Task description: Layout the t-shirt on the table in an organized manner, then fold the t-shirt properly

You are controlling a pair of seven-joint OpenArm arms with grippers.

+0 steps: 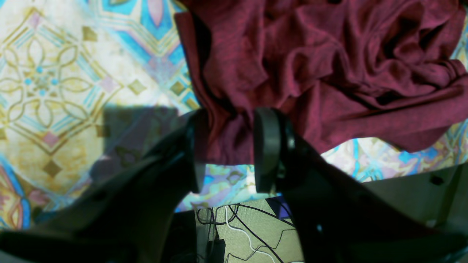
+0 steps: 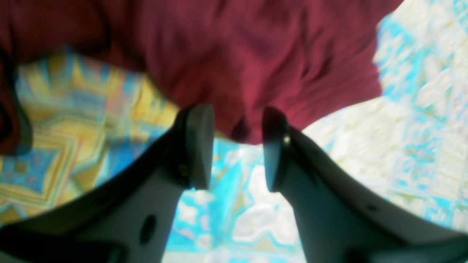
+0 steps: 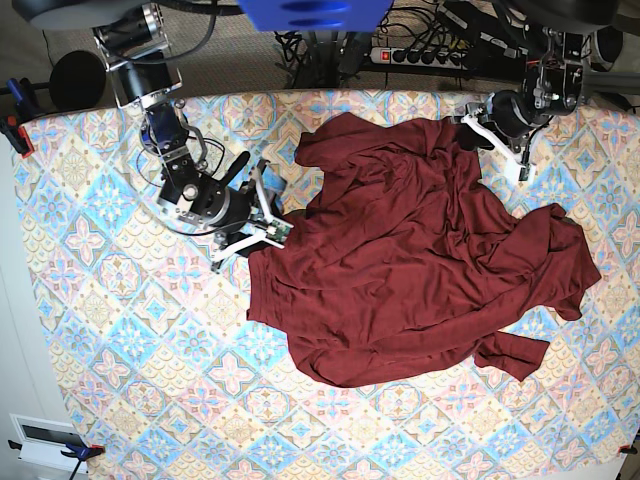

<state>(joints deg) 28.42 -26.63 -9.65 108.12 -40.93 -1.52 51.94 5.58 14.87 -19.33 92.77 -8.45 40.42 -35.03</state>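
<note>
The dark maroon t-shirt (image 3: pixel 400 270) lies crumpled and spread across the middle and right of the patterned table (image 3: pixel 100 330). My right gripper (image 3: pixel 265 210) is at the shirt's left edge. In its wrist view the right gripper (image 2: pixel 237 109) is open, and a fold of the t-shirt (image 2: pixel 237 47) hangs down between the fingertips. My left gripper (image 3: pixel 478 128) is at the shirt's far right corner. Seen close, the left gripper (image 1: pixel 232 113) has its jaws apart, and a bunched edge of the t-shirt (image 1: pixel 329 54) lies in the gap above the table (image 1: pixel 55 73).
Beyond the table's far edge are a power strip (image 3: pixel 420 55) and tangled cables. The left wrist view shows the table edge with floor and cables (image 1: pixel 252 230) just below the fingers. A white box (image 3: pixel 40 440) sits off the near left corner.
</note>
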